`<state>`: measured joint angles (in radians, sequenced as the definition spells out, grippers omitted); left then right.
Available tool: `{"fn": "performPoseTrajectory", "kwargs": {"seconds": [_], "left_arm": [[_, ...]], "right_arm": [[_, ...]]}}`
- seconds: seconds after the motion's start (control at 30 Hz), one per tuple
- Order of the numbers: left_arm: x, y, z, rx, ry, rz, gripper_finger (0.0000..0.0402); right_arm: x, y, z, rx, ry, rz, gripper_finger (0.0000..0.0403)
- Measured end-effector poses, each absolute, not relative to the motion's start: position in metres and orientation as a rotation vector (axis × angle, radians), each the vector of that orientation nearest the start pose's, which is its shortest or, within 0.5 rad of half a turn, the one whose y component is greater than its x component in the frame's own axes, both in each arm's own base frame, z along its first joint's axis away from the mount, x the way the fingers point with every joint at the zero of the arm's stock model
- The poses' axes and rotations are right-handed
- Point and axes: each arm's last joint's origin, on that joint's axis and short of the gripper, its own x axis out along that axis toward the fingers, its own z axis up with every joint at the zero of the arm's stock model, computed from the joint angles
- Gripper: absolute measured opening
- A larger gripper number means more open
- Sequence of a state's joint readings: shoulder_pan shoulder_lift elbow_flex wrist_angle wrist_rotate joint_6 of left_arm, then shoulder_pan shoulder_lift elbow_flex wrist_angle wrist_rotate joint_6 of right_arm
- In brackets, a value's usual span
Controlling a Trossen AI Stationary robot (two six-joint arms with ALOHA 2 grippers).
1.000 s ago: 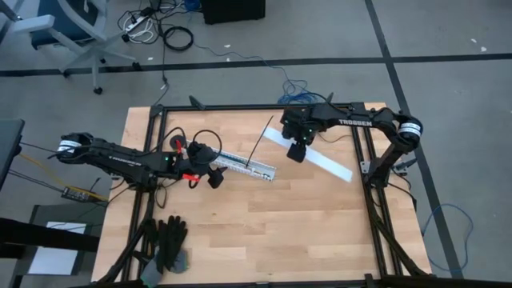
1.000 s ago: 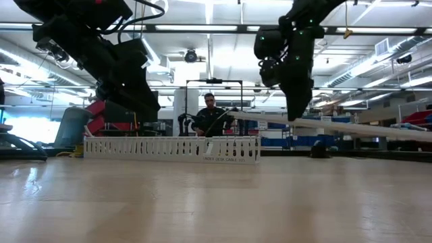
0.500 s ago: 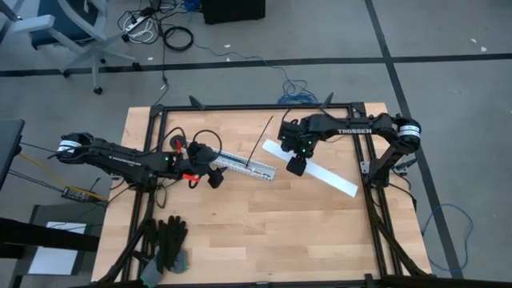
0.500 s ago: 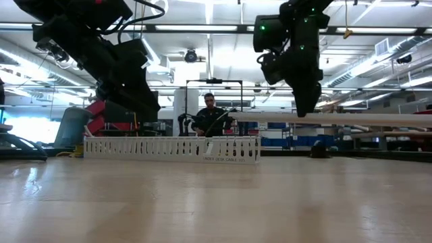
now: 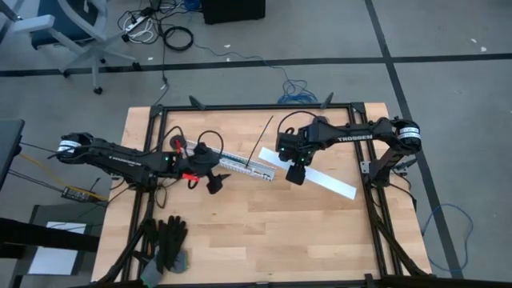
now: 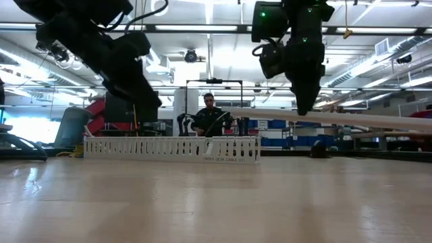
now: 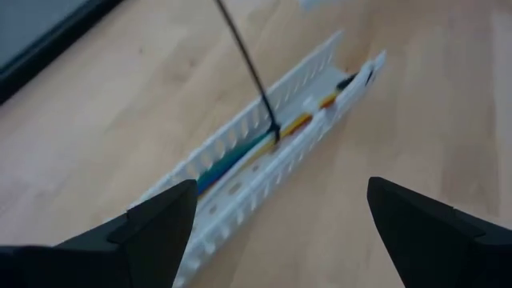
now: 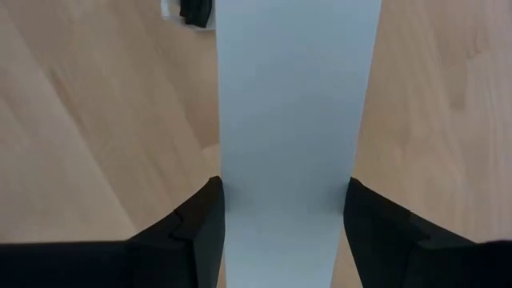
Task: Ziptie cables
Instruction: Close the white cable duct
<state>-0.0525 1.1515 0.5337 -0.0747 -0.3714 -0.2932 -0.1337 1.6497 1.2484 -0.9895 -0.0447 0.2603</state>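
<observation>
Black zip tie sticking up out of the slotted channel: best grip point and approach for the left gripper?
Grip the free upper tail of the zip tie, probably from above. It rises clear of the channel, while its lower end wraps the cables between the slotted walls, where fingers likely would not fit. The left gripper is open beside the channel; the right gripper holds the white strip.

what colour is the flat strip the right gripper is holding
White, shown best in the right wrist view: the strip.

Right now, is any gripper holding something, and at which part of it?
The right gripper grips the long white strip across its width a little off its middle, lifted off the table. The left gripper is open and holds nothing.
</observation>
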Motion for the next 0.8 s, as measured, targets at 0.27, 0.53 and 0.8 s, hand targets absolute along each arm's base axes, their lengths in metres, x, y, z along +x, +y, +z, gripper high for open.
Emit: {"fn": "performPoseTrajectory", "kwargs": {"seconds": [0.27,0.53,0.8], "left_arm": [[0.229,-0.002,0.204,-0.172,0.465,0.383,0.0343],[0.231,-0.002,0.208,-0.227,0.414,0.387,0.0343],[0.226,-0.002,0.199,-0.170,0.522,0.383,0.0343]], "right_arm": [[0.306,-0.034,0.230,0.332,1.368,-0.248,0.0199],[0.299,-0.028,0.217,0.324,1.426,-0.235,0.0199],[0.299,-0.020,0.216,0.313,1.431,-0.182,0.0199]]}}
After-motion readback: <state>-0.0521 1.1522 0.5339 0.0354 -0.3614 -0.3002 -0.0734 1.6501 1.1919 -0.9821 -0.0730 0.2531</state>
